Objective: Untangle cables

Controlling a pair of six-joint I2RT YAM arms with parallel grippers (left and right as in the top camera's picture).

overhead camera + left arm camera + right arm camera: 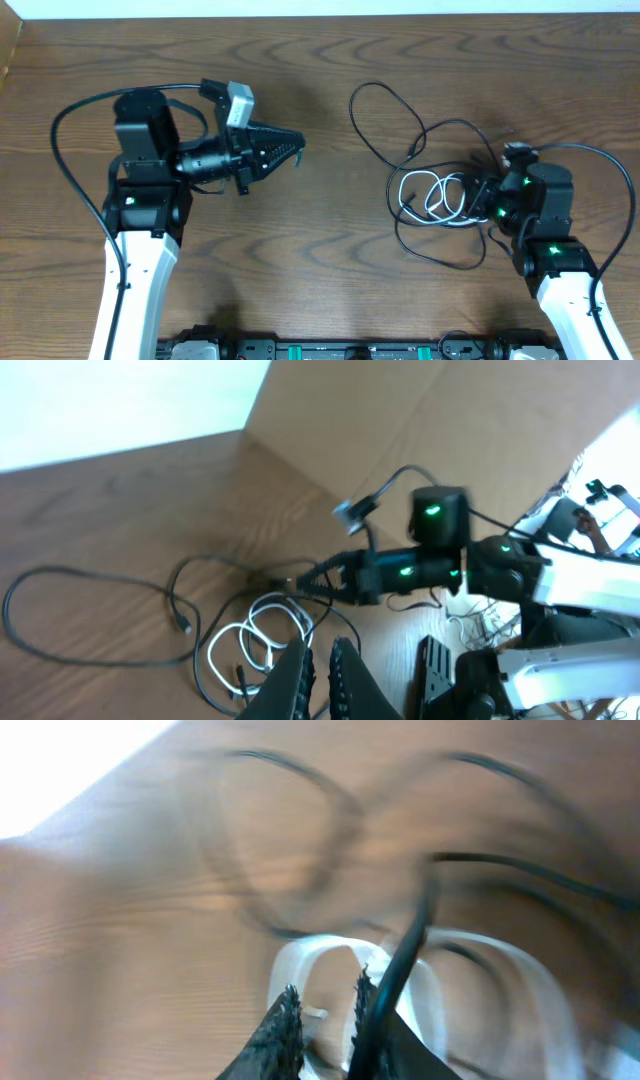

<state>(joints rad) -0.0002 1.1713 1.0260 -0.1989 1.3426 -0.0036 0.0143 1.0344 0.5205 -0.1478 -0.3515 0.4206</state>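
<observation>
The cables lie in a loose tangle at the right of the table. The white cable (432, 190) (240, 640) is coiled in loops, and the black cable (352, 105) (60, 569) sweeps round it in wide arcs toward the centre. My right gripper (478, 195) (325, 1005) hangs low over the white loops (300, 960), its jaws a narrow gap apart with nothing clearly between them. A black strand (405, 950) crosses the outside of its right finger. The right wrist view is blurred. My left gripper (298, 146) (320, 660) is shut and empty, off to the left of the tangle.
Thick black supply cables arc from both arm bases (60, 150) (610, 160). The right arm (420, 565) shows in the left wrist view, behind the tangle. The table's far edge (320, 12) runs along the top.
</observation>
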